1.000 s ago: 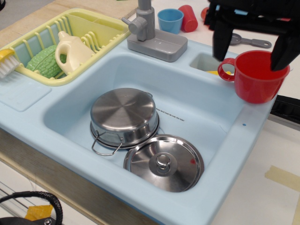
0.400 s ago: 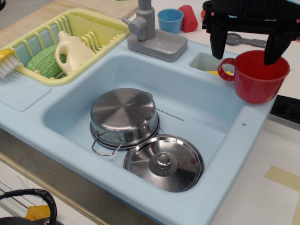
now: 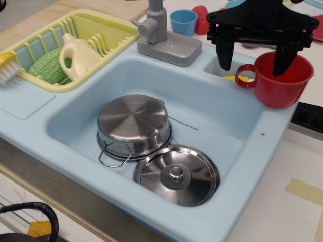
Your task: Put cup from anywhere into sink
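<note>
The black gripper (image 3: 253, 60) hangs over the sink's (image 3: 212, 108) right rim with its jaws spread wide, gripping nothing: one finger dips inside the red cup (image 3: 280, 80), the other hangs outside by the loop handle. The cup sits upright on that rim, outside the basin, where a steel pot (image 3: 132, 126) and lid (image 3: 176, 174) lie.
</note>
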`<state>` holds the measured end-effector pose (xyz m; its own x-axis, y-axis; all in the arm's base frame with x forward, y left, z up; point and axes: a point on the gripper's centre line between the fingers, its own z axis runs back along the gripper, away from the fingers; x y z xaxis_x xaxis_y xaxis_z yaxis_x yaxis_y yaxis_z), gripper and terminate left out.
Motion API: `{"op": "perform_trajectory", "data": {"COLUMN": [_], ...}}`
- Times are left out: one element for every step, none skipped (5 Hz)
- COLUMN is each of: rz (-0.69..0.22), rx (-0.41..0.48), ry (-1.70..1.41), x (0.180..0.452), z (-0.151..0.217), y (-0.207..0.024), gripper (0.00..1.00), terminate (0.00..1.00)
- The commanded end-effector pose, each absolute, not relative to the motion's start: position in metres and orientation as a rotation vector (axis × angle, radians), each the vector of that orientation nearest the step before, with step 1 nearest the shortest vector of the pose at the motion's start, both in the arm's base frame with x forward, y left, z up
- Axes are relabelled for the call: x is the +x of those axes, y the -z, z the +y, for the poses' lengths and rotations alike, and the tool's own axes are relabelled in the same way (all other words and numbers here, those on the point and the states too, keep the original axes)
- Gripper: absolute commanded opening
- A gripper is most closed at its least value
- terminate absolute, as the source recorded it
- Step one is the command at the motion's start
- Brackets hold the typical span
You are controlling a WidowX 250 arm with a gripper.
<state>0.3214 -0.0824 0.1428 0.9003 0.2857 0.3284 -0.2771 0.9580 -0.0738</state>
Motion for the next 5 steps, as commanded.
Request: {"op": "perform_trajectory", "data": {"rz": [-0.364, -0.366, -0.373, -0.378, -0.382], "rx": [-0.049, -0.043, -0.021, 0.033, 0.101], "ry": [-0.298, -0.316, -0.328, -0.354, -0.365], "x": [0.328, 0.326, 0.322, 0.309, 0.292], "z": [-0.079, -0.083, -0.088, -0.087, -0.077], "y": [-0.131, -0.128, -0.133, -0.149, -0.161], "gripper": [1.00, 0.00, 0.00, 0.00, 0.00], "terminate": [0.00, 0.00, 0.00, 0.00, 0.00]}}
